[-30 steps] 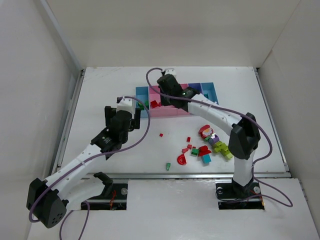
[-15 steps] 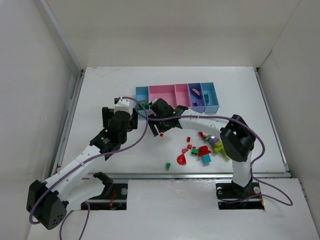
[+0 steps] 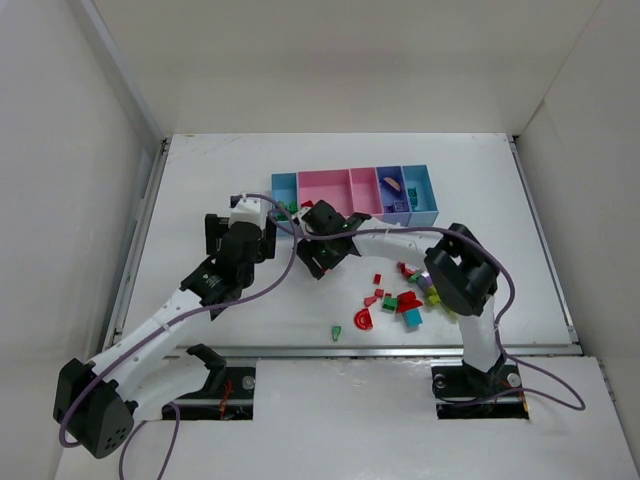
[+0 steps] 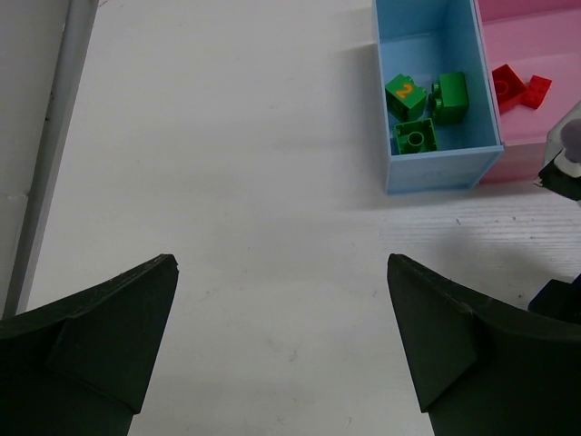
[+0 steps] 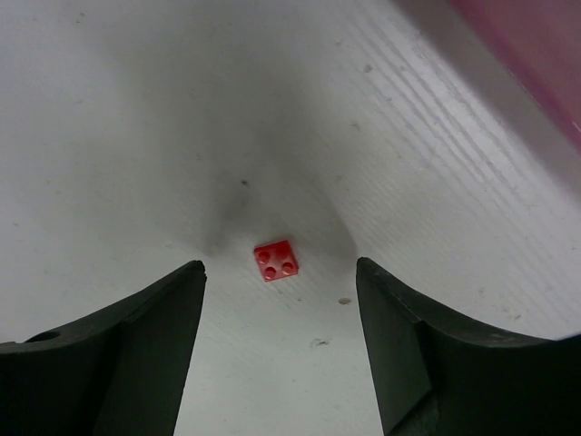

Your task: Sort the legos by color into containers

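We counted five joined bins (image 3: 362, 192) in a row at the far middle of the table (image 3: 210, 180): light blue, wide pink, narrow pink, purple-blue, light blue. In the left wrist view the left blue bin (image 4: 436, 174) held three green bricks (image 4: 415, 139). The wide pink bin (image 4: 554, 45) beside it held two red pieces (image 4: 508, 84) near its left wall. From above we noted one pale piece (image 3: 393, 184) in the purple-blue bin; its colour we could not fix. The left gripper (image 4: 281, 263) stood over bare table short of the left blue bin, its jaws spread wide with nothing between them. The right gripper (image 5: 280, 269) hung low over the table just in front of the pink bin, jaws likewise spread and holding nothing. A small red brick (image 5: 275, 260), studs up, lay flat on the table between its fingertips, touching neither. The loose legos (image 3: 405, 298) lay in a heap near the right arm: red, green, lime, purple and teal mixed, some touching. A red curved piece (image 3: 362, 319) lay at the heap's left edge, and one green piece (image 3: 336, 331) lay apart, nearer the arm bases.
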`<state>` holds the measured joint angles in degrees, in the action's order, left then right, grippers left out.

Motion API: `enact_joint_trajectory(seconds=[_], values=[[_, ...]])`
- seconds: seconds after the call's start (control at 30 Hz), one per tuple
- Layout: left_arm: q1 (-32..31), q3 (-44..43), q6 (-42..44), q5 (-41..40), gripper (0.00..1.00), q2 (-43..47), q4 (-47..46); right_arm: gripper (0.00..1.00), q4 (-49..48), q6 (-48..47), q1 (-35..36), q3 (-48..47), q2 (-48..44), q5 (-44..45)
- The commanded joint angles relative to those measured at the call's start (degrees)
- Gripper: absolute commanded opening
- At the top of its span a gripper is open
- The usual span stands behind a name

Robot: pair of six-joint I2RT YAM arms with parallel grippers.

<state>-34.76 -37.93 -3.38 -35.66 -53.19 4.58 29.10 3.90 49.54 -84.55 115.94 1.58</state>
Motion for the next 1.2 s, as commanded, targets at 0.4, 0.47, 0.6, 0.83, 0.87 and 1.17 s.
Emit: enact_joint_trajectory(seconds=[0.4, 0.47, 0.6, 0.83, 0.87, 1.17], values=[[0.13, -0.74, 0.39, -1.08, 1.00, 0.02, -1.15, 0.53, -3.70, -6.01, -1.73, 3.69, 0.16, -7.56], [0.13, -0.74, 0.39, -1.08, 1.00, 0.02, -1.15, 0.53, -3.70, -6.01, -1.11, 3.69, 0.16, -7.56], [0.13, -0.74, 0.92, -0.55, 1.00, 0.02, -1.15, 0.53, -3.70, -7.15, -1.11, 4.22, 0.16, -7.56], [0.13, -0.74, 0.92, -0.55, 1.00, 0.02, -1.15, 0.52, -6.69, -4.00, -1.11, 5.98, -5.36, -9.23], [0.13, -0.74, 0.92, -0.55, 1.00, 0.02, -1.15, 0.52, -7.56, -3.03, -1.11, 5.98, -6.07, -9.23], [0.13, -0.21, 0.92, -0.02, 1.00, 0.02, -1.15, 0.52, -6.79, 19.02, -0.58, 5.98, -7.57, -0.72]])
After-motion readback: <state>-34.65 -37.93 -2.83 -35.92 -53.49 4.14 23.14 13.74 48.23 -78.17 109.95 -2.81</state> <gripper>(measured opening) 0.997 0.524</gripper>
